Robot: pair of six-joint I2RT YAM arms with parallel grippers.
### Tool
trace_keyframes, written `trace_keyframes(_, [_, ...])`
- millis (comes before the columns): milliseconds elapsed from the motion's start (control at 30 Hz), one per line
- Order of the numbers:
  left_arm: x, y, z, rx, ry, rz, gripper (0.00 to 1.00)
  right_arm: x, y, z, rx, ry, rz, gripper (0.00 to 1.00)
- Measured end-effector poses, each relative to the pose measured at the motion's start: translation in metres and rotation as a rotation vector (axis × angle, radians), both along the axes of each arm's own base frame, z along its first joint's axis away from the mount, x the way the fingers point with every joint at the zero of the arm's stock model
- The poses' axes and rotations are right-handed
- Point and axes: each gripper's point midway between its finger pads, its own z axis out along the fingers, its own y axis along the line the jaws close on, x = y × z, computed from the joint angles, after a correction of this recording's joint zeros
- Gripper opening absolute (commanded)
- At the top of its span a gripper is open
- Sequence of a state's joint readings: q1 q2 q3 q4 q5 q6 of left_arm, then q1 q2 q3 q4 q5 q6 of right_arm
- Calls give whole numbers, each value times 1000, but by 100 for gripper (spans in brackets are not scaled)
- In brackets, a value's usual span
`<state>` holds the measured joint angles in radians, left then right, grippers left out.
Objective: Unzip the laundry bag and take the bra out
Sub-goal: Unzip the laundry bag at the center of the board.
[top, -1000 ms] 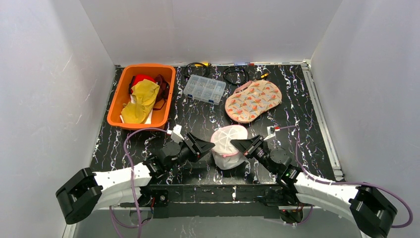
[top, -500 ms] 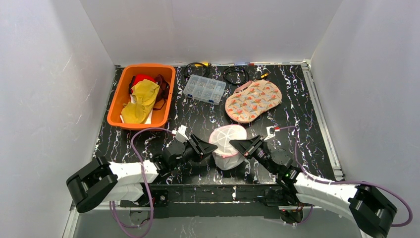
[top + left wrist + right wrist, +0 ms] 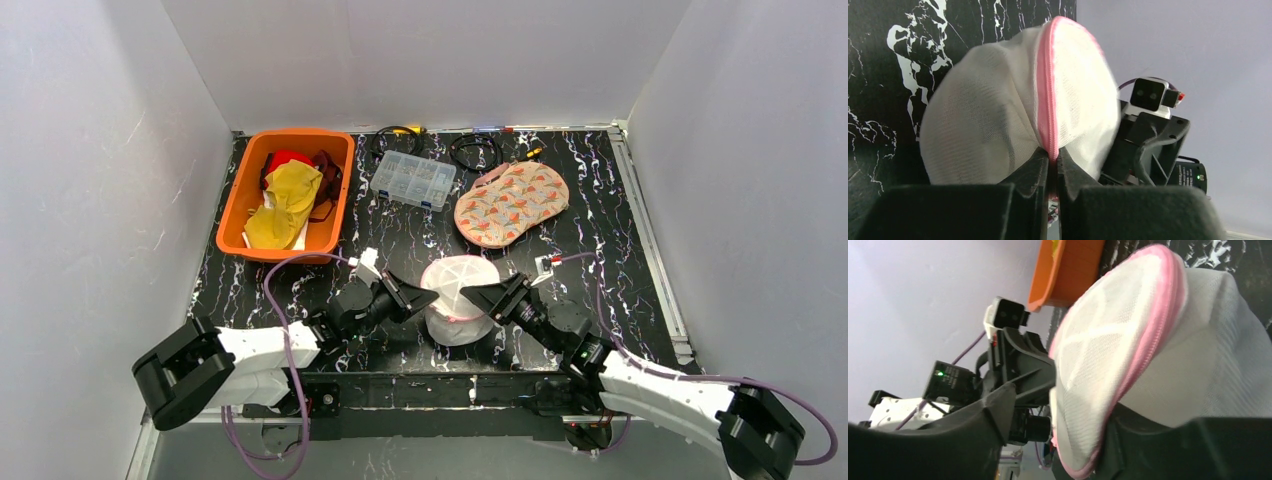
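- Laundry bag [image 3: 458, 298], white mesh and dome-shaped, sits on the black marbled table [image 3: 600, 260] directly between the two pincers, at the near edge of the table.
- The left pincer [image 3: 430, 294] meets the bag from the left-hand side. In the left wrist view, the left pincer [image 3: 1052, 156] has its fingers pressed together on the pink zip seam [image 3: 1048, 100], which rises straight up from the fingertips over the crown of the bag [image 3: 998, 115].
- The right pincer [image 3: 472, 293] points at the bag from the opposite side, tip to tip with the left one across the mesh.
- In the right wrist view, the right pincer [image 3: 1063, 410] has its fingers standing apart. The bag [image 3: 1128, 305] bulges into the gap and lies against one finger, clear of the other.
- The pink zip seam [image 3: 1148, 345] curves around the bag just ahead of the right fingertips; it looks closed along the stretch in view.
- What the mesh holds cannot be made out.
- Well beyond the left pincer, toward the back left, an orange tub [image 3: 240, 215] holds a yellow cloth [image 3: 283, 200].
- Behind both pincers lie a clear box [image 3: 412, 179] and a patterned mitt [image 3: 511, 203], well apart from the bag.
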<state>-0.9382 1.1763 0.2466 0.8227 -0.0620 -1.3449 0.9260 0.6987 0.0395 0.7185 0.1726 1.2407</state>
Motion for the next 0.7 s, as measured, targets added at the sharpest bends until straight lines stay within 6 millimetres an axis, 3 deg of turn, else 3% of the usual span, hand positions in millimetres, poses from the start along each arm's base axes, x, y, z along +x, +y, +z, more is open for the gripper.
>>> trace_keyframes(67, [-1,2,4,-3,-6,-1,0,-3,0,-6,-64,6,14,96])
trace_keyframes(100, [-2,3,8,-6,-13,-1,0,-3,0,-7,-110,4,21,98])
trace_keyframes(333, [-4,34,32,10,-69,45,0,-4,-19,19,-435,-99,33,99])
trace_keyframes(533, [3,72,21,150,18,146,0,2,-52,4,-627,-93,-51,99])
trace_keyframes(700, [9,85,46,236,52,204,0,-13,-30,20,-557,-205,91,99])
